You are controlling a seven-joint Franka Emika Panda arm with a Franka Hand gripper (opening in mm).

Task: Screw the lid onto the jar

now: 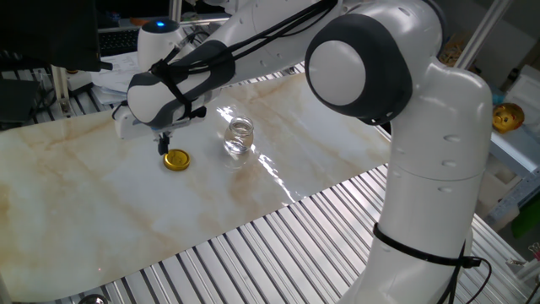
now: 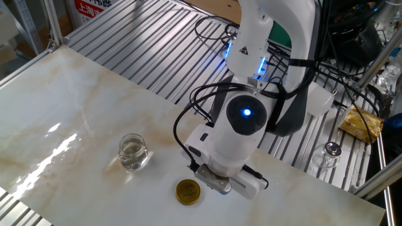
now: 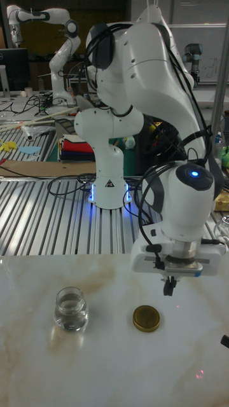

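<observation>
The gold lid (image 1: 176, 160) (image 2: 188, 191) (image 3: 147, 318) lies flat on the marble tabletop. The clear glass jar (image 1: 239, 138) (image 2: 133, 152) (image 3: 70, 308) stands upright and uncapped, a short way from the lid. My gripper (image 1: 165, 144) (image 3: 168, 286) points down and hovers just above the table, close beside the lid on the robot-base side, touching neither thing. Its dark fingers are pressed together with nothing between them. In the other fixed view the hand (image 2: 217, 179) hides the fingertips.
The marble slab (image 1: 84, 211) rests on a ribbed metal table (image 2: 144, 56). A rounder gold object (image 1: 509, 117) sits on a side shelf, a small glass (image 2: 331, 152) and a gold packet (image 2: 362, 123) lie beyond the slab, and cables (image 2: 213, 37) trail by the robot base.
</observation>
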